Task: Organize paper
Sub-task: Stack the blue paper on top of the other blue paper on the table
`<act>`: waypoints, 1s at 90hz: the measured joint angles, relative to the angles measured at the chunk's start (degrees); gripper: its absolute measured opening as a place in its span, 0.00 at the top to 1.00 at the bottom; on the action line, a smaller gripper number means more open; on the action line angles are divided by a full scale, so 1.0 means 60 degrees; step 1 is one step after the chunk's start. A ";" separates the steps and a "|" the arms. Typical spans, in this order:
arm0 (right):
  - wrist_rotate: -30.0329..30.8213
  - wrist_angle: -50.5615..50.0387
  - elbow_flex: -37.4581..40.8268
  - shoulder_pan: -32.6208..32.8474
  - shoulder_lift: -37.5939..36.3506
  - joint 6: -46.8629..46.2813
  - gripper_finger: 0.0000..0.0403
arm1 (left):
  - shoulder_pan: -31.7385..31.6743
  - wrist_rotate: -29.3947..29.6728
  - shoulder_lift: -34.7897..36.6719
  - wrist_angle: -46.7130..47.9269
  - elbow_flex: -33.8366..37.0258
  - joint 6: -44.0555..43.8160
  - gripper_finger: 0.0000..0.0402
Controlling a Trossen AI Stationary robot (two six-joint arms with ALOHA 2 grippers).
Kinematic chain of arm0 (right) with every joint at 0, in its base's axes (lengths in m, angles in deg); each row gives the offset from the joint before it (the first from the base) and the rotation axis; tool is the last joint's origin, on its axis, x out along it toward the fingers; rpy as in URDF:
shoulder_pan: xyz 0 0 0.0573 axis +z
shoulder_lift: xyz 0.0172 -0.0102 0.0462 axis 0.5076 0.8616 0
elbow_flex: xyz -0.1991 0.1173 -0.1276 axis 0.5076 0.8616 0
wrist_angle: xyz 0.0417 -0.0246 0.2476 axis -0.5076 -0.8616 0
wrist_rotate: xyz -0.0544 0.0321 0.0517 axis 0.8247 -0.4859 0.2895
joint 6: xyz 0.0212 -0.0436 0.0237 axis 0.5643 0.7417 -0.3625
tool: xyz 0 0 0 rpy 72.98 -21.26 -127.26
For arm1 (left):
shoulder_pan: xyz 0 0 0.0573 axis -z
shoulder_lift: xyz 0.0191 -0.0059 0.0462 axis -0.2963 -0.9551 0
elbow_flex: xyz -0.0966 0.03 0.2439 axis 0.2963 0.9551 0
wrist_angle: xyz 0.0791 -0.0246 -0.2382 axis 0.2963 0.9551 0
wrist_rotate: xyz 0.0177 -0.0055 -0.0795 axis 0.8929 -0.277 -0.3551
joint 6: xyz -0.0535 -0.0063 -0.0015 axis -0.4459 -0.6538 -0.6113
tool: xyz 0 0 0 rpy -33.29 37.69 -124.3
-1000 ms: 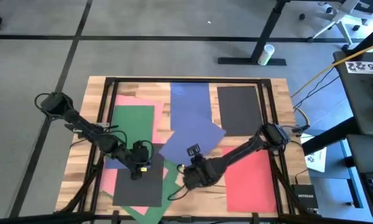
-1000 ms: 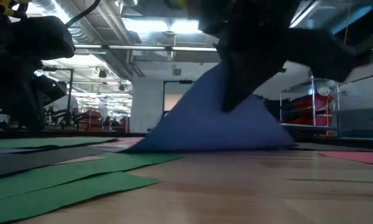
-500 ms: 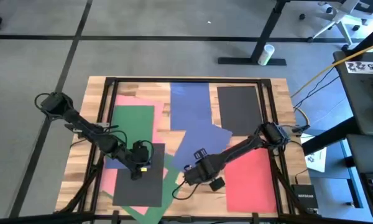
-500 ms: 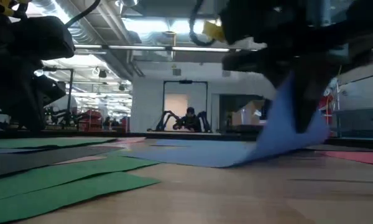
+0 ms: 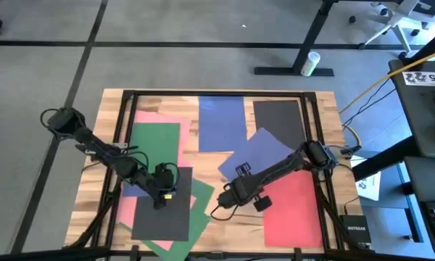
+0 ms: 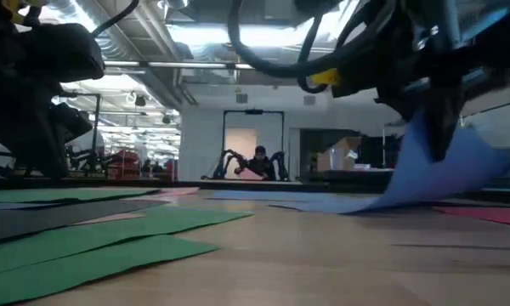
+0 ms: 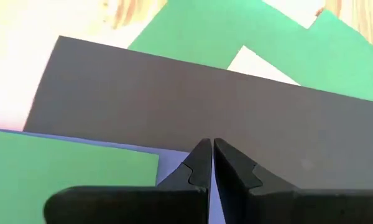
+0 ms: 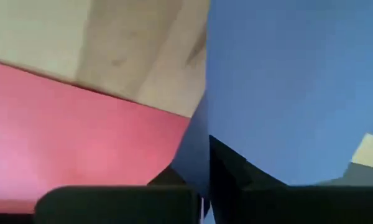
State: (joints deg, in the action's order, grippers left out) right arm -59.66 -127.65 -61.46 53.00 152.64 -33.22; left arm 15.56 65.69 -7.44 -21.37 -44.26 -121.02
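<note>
Gripping one corner of a blue sheet (image 5: 259, 151), your right tool (image 5: 241, 193) sits near the middle of the bench (image 5: 326, 109), a touch toward six o'clock. That sheet fans out toward one o'clock, its far part lying over a black sheet (image 5: 279, 122), and the low view shows the held edge lifted off the wood. At four o'clock lies a red sheet (image 5: 296, 210), just beside the tool. Your left tool (image 5: 162, 194) rests at seven o'clock with its fingers pressed together, tips hovering above another black sheet (image 5: 163, 217). Around it you have green sheets (image 5: 156, 141), pink peeking out underneath, and a second blue sheet (image 5: 222, 123) flat at twelve o'clock.
</note>
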 joint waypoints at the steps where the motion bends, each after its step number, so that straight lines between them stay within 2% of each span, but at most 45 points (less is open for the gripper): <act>1: 0.0049 0.0001 0.0000 -0.0023 0.0000 0.0014 1.00 | 0.0002 0.0000 0.0000 0.0000 0.0000 0.0000 1.00; 22: 0.1289 0.0456 0.0000 -0.0390 0.0000 0.0981 1.00 | 0.0007 -0.0001 0.0000 0.0000 0.0000 0.0025 1.00; 43: 0.1865 0.1452 0.0000 -0.0585 0.0000 0.2133 1.00 | 0.0007 -0.0004 0.0000 0.0004 0.0000 0.0025 1.00; 90: 0.3156 0.1858 0.0000 -0.0641 0.0000 0.4566 1.00 | 0.0007 -0.0007 0.0000 0.0007 0.0000 0.0064 1.00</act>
State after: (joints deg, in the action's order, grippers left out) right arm -40.73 -116.50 -61.46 49.16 152.64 -5.83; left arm 15.60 65.65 -7.44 -21.33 -44.26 -120.63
